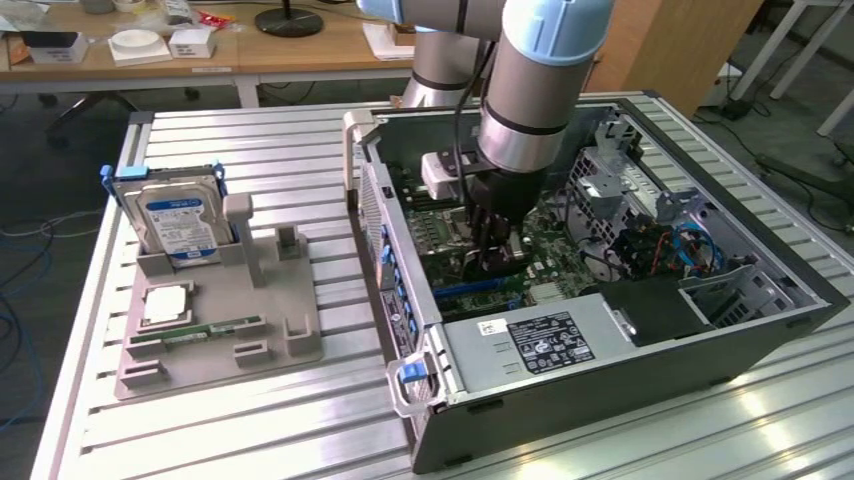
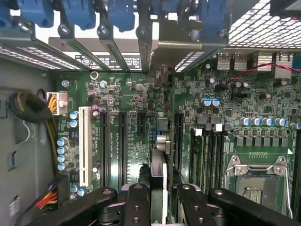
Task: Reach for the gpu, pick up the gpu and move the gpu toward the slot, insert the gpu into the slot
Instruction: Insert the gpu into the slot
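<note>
Black fingers (image 2: 136,207) of the gripper (image 2: 159,205) are closed on the gpu (image 2: 159,174), which stands on its edge between them, directly above the green motherboard (image 2: 127,101). From the exterior view, the gripper (image 1: 497,245) is deep inside the open computer case (image 1: 747,255), and the blue slot (image 1: 470,288) lies just beside it. A case wall stands near on one side. Outside the case, a hard drive (image 1: 180,220) stands in a grey holder on the ridged metal tabletop (image 1: 254,430).

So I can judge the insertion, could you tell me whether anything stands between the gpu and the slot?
Nothing visible does. The gripper holds the gpu edge-on over the motherboard, and no cable crosses the blue slot.
</note>
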You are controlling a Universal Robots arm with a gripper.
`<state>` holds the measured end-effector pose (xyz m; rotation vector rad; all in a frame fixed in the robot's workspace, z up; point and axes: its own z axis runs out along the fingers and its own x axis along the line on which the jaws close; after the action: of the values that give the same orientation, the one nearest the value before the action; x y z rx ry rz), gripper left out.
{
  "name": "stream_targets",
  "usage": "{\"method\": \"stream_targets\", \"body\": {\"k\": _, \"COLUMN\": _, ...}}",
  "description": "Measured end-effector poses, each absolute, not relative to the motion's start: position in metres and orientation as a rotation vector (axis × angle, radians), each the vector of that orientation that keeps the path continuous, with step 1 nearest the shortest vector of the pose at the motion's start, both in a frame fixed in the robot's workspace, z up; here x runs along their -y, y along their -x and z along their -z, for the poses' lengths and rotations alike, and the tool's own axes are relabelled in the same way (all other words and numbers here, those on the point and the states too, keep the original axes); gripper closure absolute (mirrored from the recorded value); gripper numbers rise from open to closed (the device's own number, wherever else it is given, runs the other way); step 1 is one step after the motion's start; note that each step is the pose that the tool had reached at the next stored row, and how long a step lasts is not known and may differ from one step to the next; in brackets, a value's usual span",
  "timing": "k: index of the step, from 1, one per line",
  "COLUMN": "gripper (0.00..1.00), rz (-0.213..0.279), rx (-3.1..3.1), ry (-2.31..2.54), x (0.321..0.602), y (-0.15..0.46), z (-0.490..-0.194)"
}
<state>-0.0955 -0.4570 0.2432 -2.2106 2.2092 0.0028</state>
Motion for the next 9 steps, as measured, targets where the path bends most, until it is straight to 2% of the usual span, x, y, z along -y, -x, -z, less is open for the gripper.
{"method": "stream_targets", "body": {"k": 9, "gripper": 0.73, "rz": -0.003, "rx": -2.208, "ry": 2.211, "x": 0.4558, "y": 0.1002, "z": -0.2418}}
